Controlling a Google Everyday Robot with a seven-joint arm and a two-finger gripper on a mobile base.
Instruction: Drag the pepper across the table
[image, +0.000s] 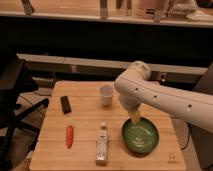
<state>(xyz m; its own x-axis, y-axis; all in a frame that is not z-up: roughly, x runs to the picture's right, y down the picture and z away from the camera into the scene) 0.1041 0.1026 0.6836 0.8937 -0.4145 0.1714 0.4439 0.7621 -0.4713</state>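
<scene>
Slim pepper (69, 136) lies front left on worktop (85, 107). The tool (135, 118) hangs over green bowl (140, 136), well apart (grip state: cannot tell).

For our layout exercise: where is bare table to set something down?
Bare table: the strip between black block and cup, running down between pepper and bottle. Crowded: the right side, where the gripper hangs over the green bowl.
</scene>
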